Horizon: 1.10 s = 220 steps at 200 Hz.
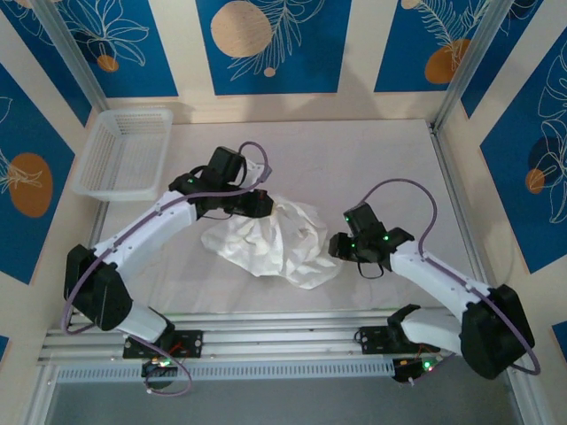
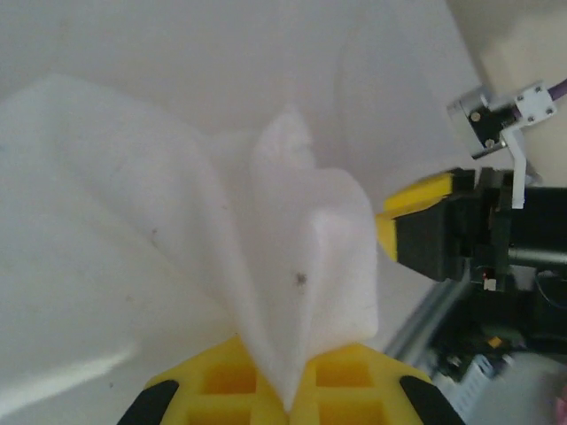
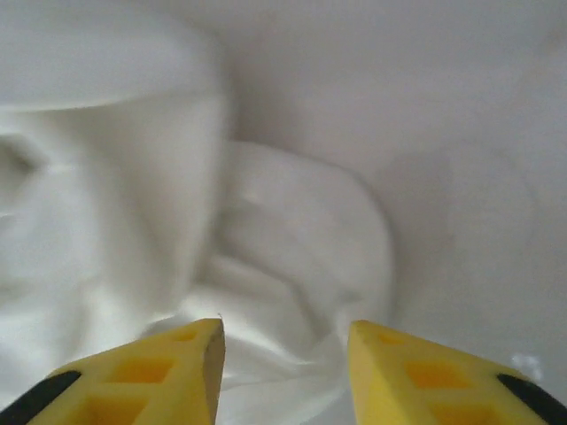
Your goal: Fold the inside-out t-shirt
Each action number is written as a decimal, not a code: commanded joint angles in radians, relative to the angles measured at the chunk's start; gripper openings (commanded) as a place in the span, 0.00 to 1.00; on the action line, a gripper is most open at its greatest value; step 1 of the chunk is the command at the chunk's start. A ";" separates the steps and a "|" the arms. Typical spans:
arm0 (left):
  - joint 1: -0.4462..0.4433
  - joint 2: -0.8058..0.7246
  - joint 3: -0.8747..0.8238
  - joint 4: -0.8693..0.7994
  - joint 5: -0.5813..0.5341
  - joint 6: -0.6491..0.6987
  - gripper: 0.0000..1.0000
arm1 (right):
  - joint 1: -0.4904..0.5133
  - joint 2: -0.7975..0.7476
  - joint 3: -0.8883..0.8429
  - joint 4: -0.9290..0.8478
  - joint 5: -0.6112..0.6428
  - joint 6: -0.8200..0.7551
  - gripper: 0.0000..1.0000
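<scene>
**Soft light from above, whites washed out up close**

From overhead the table (image 1: 354, 150) is evenly lit, with faint shadows under the arms. Ahead of the left gripper (image 2: 291, 390) the t-shirt (image 2: 177, 230) is overexposed, its folds barely shaded, and a bright streak glares to the gripper's left. Beyond the right gripper (image 3: 283, 354) the cloth is blurred, softest up and to the left.

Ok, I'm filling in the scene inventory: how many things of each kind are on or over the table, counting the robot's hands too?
t-shirt, white, crumpled: 1
mesh basket, white: 1
hands: 2, the left hand shut on the t-shirt, the right hand open over it
Total: 4
</scene>
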 commanded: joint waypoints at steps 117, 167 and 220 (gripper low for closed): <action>0.015 -0.123 -0.003 -0.186 -0.206 0.170 0.00 | 0.131 0.226 0.264 0.350 -0.401 -0.556 0.00; 0.132 0.023 -0.005 -0.049 -0.496 0.071 0.06 | 0.088 -0.039 0.151 0.464 -0.735 -0.158 0.00; 0.131 -0.103 -0.073 0.035 -0.463 -0.042 0.56 | -0.005 -0.087 0.088 0.558 -0.557 0.136 0.00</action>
